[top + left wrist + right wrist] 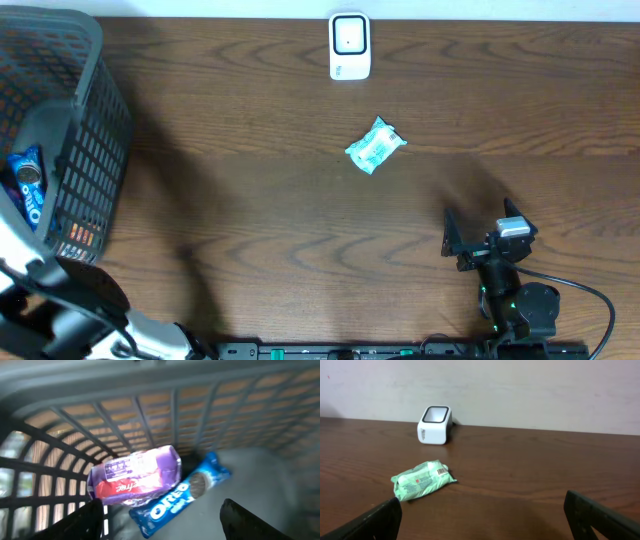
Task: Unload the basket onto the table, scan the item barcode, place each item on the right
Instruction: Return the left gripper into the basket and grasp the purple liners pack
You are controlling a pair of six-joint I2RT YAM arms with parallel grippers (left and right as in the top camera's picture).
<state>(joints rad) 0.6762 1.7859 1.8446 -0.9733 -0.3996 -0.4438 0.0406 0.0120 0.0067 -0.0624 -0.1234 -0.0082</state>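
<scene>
From above, the green packet [375, 146] lies on the bare table [250, 230] near the middle, its long axis on a slant from near-left to far-right. The scanner [349, 45] stands just beyond it at the far edge, a little to the left. The right gripper [458, 243] sits to the near right of the packet with nothing between them. The left arm reaches into the basket [95, 150] at the far left, well apart from both. The right arm is clearly the nearer one to this packet. In the left wrist view, the left gripper [165, 522] hangs with its fingers spread and empty over a blue biscuit packet [182, 495]. That packet lies slanted on the basket floor, touching a purple packet [135, 475] to its left. These are probably items waiting to be scanned. In the right wrist view, the right gripper [487, 522] has its fingers wide apart and holds nothing. The green packet lies ahead and to the left with a printed label [440, 472] facing up at its right end, and the scanner is farther along the same line. A reach forward and left would likely meet the packet first.
</scene>
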